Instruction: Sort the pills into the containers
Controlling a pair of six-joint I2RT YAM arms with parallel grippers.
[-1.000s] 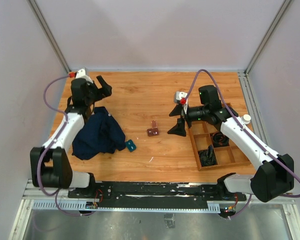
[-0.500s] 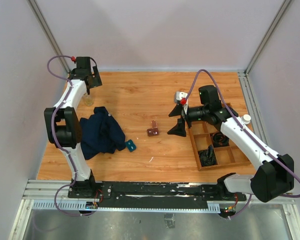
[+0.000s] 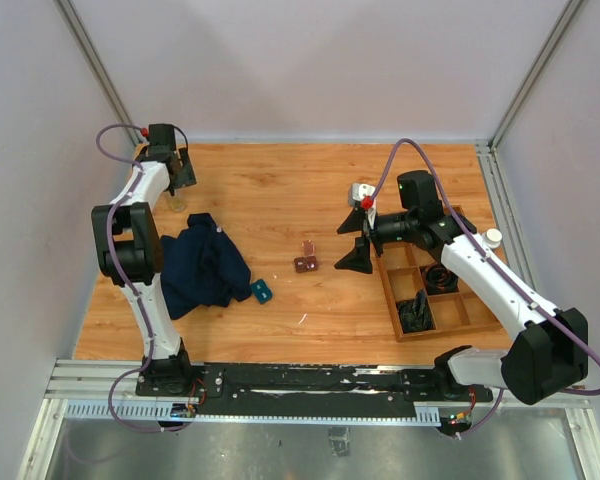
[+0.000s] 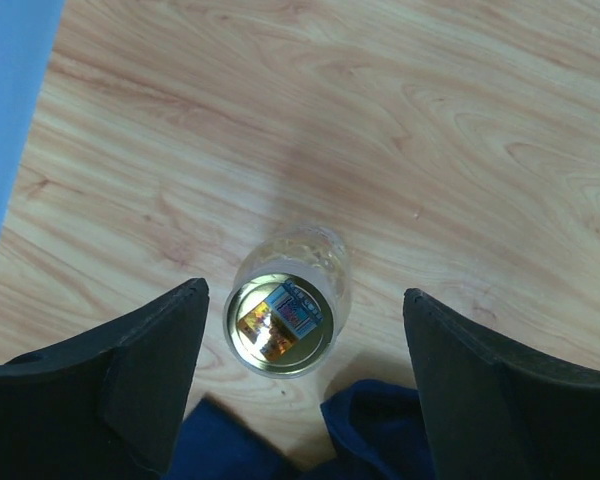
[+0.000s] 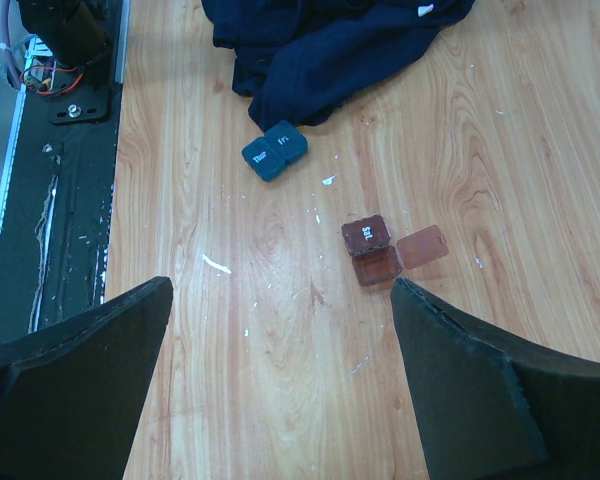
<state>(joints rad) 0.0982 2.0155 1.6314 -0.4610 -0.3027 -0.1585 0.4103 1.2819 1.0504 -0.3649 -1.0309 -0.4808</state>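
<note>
Tray: at 4 o'clock, clear of your work.
Left gripper: fingers spread astride the bottle at 10 o'clock, not touching it; probably lined up for your grab.
Right gripper: fingers spread, empty, waiting at the box's 3 o'clock.
Box: mid-scene, lid open for pills.

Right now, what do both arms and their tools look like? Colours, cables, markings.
Both arms are white links with black joint housings. The left arm and right arm each carry a looping purple cable ending at a red fitting near the wrist. The left tool and right tool each have two broad, matte black, wedge-shaped fingers. No markings visible.
</note>
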